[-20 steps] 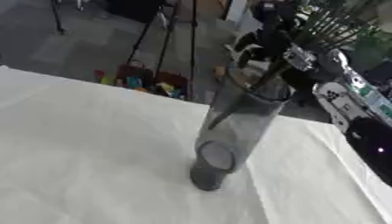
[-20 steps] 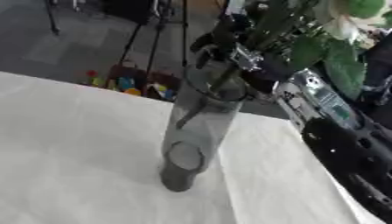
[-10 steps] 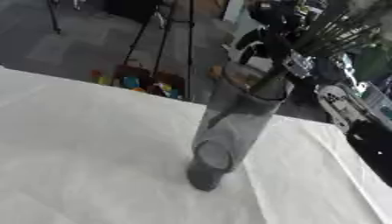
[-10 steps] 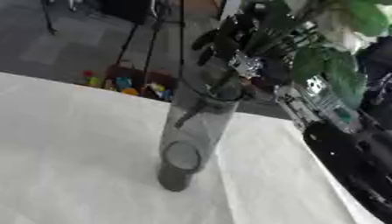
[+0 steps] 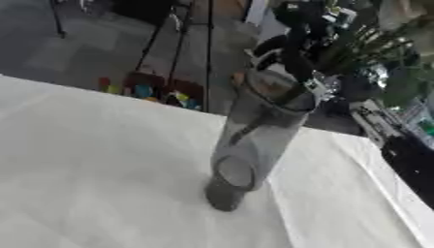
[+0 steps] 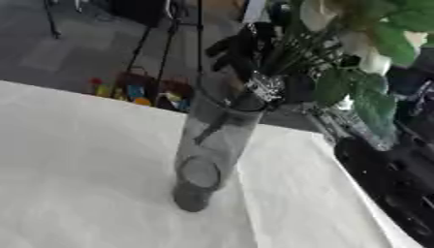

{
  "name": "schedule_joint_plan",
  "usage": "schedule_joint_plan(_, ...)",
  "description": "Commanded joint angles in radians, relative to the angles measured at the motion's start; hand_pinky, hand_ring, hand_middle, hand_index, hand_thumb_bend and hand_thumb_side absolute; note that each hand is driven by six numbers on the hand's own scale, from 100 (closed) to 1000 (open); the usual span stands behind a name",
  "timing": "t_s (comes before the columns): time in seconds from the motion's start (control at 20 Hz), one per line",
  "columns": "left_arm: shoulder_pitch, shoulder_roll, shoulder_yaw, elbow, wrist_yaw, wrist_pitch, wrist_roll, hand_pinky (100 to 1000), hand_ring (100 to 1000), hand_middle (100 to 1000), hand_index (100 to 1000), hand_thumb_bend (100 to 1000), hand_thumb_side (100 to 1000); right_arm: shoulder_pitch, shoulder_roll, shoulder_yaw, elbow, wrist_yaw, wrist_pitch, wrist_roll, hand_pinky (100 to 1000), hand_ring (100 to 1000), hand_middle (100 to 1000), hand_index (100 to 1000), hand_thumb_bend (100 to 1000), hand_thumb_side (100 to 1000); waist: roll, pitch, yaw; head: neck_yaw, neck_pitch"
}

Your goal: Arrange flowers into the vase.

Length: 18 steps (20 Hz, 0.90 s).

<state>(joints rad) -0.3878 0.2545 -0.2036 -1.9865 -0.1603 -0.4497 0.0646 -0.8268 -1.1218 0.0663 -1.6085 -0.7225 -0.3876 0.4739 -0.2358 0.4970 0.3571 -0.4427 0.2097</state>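
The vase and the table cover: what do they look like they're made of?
The vase looks like smoky grey glass or clear plastic: stems and its round base show through the wall. The table cover looks like white cloth, matte with soft wrinkles. I can't tell more than that.

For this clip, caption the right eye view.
Right hand lowers flower stems into the tall glass vase on the white table.

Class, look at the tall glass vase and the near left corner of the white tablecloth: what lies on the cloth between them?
Nothing: the left eye view shows only bare white tablecloth between the tall smoky glass vase and that corner.
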Motion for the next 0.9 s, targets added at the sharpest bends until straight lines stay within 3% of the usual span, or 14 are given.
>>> schedule_joint_plan(0.05, -0.003, 0.000, 0.007, -0.013, 0.003, 0.003, -0.001, 686, 1000, 969, 971, 100, 1000, -0.011, -0.046, -0.006, -0.011, 0.046, -0.030, 0.040, 799, 832, 468, 662, 100, 173, 0.010, -0.031, -0.003, -0.004, -0.005)
schedule_joint_plan(0.6, 0.001, -0.006, 0.008, -0.013, 0.005, 0.011, -0.005, 686, 1000, 970, 972, 100, 1000, -0.028, -0.031, -0.009, 0.056, 0.115, -0.023, 0.179, 824, 863, 501, 688, 100, 177, 0.010, -0.036, -0.010, 0.001, -0.014)
schedule_joint_plan(0.9, 0.002, -0.007, 0.007, -0.013, 0.005, 0.013, -0.008, 686, 1000, 971, 972, 100, 1000, -0.026, -0.029, -0.018, 0.090, 0.099, -0.003, 0.197, 829, 866, 498, 688, 100, 193, 0.010, -0.036, -0.011, 0.000, -0.020)
